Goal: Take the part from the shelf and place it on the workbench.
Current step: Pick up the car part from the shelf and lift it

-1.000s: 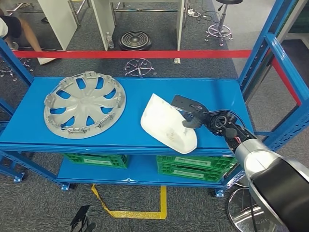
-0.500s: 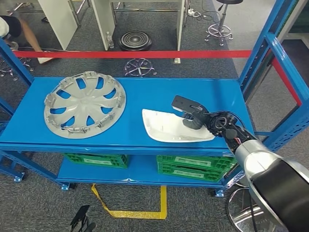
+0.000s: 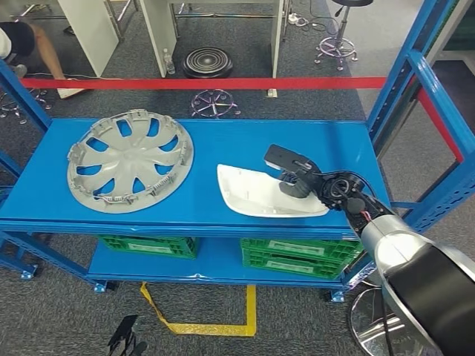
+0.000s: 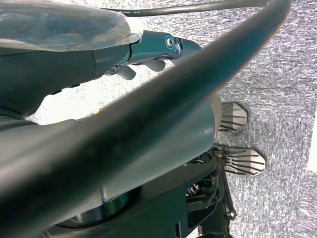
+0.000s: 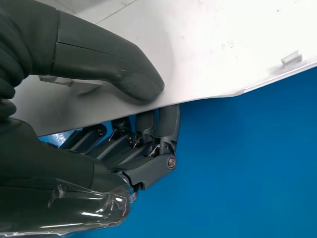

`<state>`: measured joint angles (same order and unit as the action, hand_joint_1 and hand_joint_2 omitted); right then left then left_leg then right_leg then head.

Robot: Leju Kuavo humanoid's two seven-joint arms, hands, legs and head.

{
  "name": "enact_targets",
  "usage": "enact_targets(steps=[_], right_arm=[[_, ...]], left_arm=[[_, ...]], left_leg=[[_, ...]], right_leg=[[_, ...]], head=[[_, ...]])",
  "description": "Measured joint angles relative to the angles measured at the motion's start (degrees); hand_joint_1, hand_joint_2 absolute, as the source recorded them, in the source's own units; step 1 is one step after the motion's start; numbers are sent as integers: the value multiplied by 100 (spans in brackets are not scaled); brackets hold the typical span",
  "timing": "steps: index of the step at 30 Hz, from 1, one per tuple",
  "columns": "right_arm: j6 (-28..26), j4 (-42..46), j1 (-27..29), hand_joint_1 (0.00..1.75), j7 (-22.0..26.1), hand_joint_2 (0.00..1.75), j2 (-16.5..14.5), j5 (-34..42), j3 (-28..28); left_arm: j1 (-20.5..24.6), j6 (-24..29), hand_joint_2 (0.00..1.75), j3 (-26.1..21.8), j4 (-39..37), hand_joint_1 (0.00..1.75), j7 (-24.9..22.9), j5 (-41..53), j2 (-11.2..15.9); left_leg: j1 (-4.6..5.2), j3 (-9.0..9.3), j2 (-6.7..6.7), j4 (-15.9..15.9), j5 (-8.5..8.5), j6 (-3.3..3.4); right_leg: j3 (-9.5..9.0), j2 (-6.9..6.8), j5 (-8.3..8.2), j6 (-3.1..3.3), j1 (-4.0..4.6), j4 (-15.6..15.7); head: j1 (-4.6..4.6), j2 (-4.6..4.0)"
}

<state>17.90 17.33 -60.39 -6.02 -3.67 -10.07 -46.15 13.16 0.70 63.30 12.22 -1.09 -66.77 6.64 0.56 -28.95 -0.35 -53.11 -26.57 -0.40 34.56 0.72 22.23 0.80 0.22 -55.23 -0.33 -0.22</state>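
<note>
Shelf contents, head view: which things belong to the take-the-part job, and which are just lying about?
Job:
- white part, gripped at its edge by the right hand
- blue shelf, where it lies

Lying about:
- hubcap, left on the same shelf
- green crates, on the shelf below

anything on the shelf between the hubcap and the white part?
Nothing. In the head view, only bare blue shelf separates the hubcap from the white part, which the right hand grips.
</note>
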Motion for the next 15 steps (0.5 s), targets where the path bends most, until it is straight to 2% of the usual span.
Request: enact_targets(steps=[12,15], right_arm=[[-74,0,13,175,192,175,-1,317,123],[-177,49,5,175,745,175,-10,790,357]], left_arm=[[0,8,0,0,0,0,5,0,0],[-5,16,0,0,0,0,43,-2,1]], left_leg=[[0,-1,0,0,0,0],[0,-3,-1,0,0,0]], right_leg=[[0,0,0,0,0,0],[0,-1,0,0,0,0]], head=[[0,0],[1,0]])
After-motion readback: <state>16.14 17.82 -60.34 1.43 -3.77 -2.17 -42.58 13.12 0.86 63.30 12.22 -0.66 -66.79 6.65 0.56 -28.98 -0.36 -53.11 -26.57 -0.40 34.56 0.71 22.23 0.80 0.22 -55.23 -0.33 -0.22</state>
